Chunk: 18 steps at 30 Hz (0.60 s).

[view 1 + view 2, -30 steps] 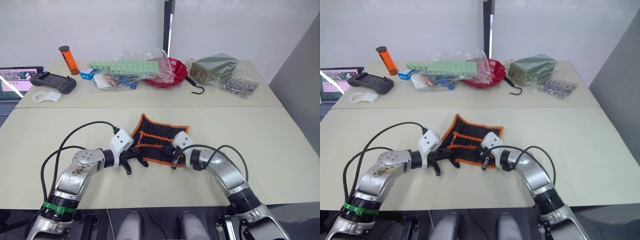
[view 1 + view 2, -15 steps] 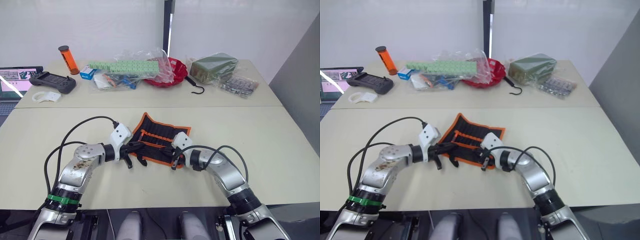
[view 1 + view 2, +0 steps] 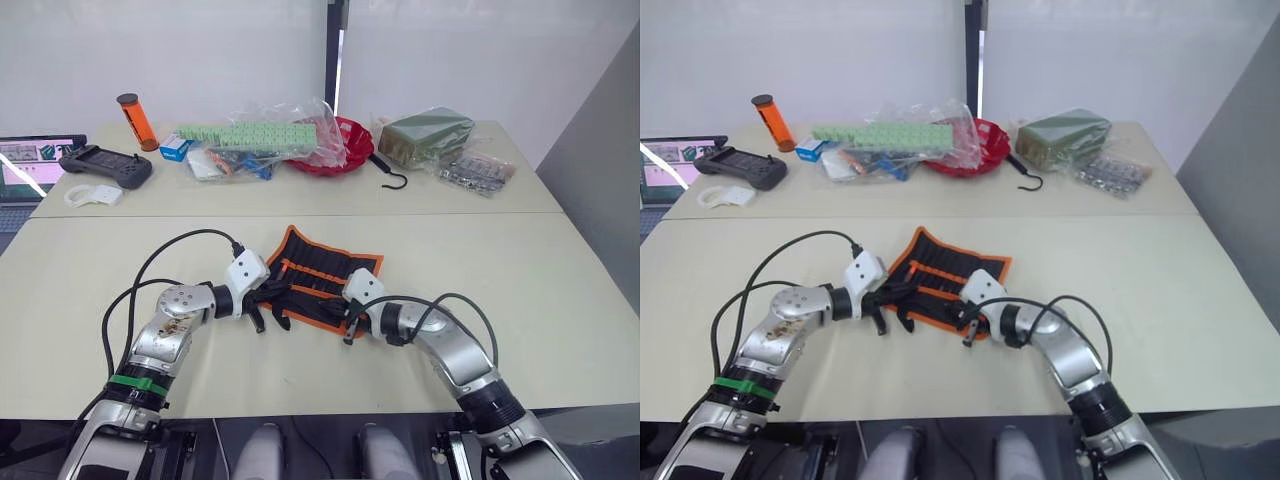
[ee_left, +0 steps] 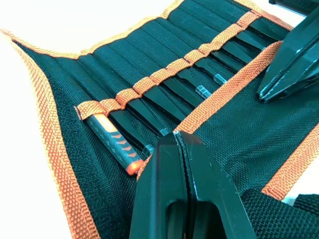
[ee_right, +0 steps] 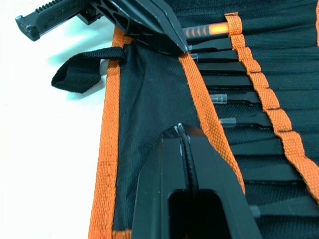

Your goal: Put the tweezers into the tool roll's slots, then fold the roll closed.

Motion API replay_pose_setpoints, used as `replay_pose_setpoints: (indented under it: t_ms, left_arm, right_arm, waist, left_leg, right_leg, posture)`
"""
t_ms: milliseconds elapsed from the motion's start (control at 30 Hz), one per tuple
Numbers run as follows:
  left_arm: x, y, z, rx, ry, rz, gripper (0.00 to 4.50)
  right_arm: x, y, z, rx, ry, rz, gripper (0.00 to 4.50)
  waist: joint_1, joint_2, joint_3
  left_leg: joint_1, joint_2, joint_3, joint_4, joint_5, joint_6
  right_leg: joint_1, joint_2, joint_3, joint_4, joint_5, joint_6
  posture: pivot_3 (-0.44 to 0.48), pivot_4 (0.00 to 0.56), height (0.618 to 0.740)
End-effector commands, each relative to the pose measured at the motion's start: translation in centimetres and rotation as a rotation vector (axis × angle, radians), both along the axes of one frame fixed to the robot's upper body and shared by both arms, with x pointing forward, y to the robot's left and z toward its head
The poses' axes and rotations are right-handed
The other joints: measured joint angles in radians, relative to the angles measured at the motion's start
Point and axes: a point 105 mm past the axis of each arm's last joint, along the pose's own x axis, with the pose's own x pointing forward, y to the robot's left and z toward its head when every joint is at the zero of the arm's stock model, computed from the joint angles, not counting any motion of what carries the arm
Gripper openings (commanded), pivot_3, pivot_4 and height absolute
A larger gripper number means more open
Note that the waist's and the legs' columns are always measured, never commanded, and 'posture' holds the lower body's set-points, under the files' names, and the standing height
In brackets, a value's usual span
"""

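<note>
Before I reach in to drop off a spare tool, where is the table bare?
The near table is bare right of the tool roll, and left of the left claw. The far table is crowded from the orange tube to the blister packs.

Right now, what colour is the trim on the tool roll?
Orange, edging the black tool roll; clearest in the left wrist view.

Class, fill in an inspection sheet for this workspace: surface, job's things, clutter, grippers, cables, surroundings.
Surface: pale table, seam across it.
Job's things: tool roll lies open; tweezers sit in the slots, beside an orange-handled tool.
Clutter: red bowl, black hook, orange tube, plastic bags, controller.
Grippers: left gripper and right gripper shut, tips on the roll.
Cables: black, looping over both arms.
Surroundings: white wall, laptop.
</note>
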Motion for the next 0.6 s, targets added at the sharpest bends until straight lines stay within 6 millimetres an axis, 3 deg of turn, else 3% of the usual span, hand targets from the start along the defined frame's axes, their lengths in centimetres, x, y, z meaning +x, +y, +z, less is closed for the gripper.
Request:
replay_pose_setpoints:
  t_ms: [33,133,200,267,400,567,600]
  left_arm:
    - [0.9,1.6,1.5,-0.068,0.005,0.093,0.0]
    - [0.9,1.5,3.8,-0.141,-0.025,0.088,0.0]
    - [-0.2,1.8,5.5,-0.073,-0.105,0.015,0.0]
    - [-0.7,2.2,7.4,-0.111,-0.131,0.017,0.0]
    - [-1.7,4.2,10.2,-0.166,-0.173,0.034,0.0]
    - [-2.7,7.2,10.4,-0.166,-0.161,0.077,0.0]
    - [-3.0,7.5,10.3,-0.169,-0.15,0.074,0.0]
  right_arm:
    - [-0.2,-1.5,-2.3,-0.063,0.071,-0.042,0.05]
    - [0.1,-1.6,-0.9,-0.017,0.03,-0.053,0.05]
    - [0.2,-1.6,1.8,0.077,-0.009,-0.067,0.05]
    - [-0.1,-1.8,3.7,0.15,-0.024,-0.073,0.05]
    - [-0.8,-3.6,6.4,0.244,-0.004,-0.109,0.05]
    - [-1.1,-7.0,7.5,0.344,0.107,-0.23,0.05]
    - [-1.2,-7.4,7.5,0.364,0.137,-0.244,0.28]
  waist:
    - [-0.001,0.0,0.0]
    - [-0.003,0.0,0.0]
    - [-0.003,-0.001,0.002]
    - [-0.002,-0.001,0.003]
    - [-0.003,-0.001,0.003]
    - [-0.007,-0.001,0.004]
    - [-0.007,-0.001,0.004]
  left_leg:
    - [0.0,0.0,0.0,0.0,0.0,0.0]
    - [-0.001,0.0,0.0,0.0,0.0,0.0]
    - [-0.003,0.0,0.0,0.0,0.0,0.0]
    - [-0.006,0.0,0.0,-0.001,0.0,0.0]
    - [-0.021,-0.001,0.0,-0.001,0.0,0.0]
    - [-0.019,0.0,0.0,-0.004,0.0,0.0]
    - [-0.019,0.0,0.0,-0.005,0.0,0.0]
  right_leg:
    - [0.0,0.0,0.0,0.0,0.0,0.0]
    - [-0.001,0.0,0.0,0.0,0.0,0.0]
    - [-0.002,0.0,0.0,0.0,0.0,0.0]
    - [-0.006,0.0,0.0,0.0,0.001,-0.001]
    - [-0.021,-0.001,0.0,0.001,0.004,-0.007]
    - [-0.021,-0.001,0.0,0.001,0.004,-0.007]
    - [-0.021,-0.001,0.0,0.0,0.004,-0.007]
  posture:
    - [0.0,0.15,0.74]
    - [0.0,0.15,0.74]
    - [0.0,0.15,0.74]
    - [0.0,0.15,0.74]
    - [0.0,0.15,0.74]
    - [0.0,0.15,0.74]
    - [0.0,0.15,0.74]
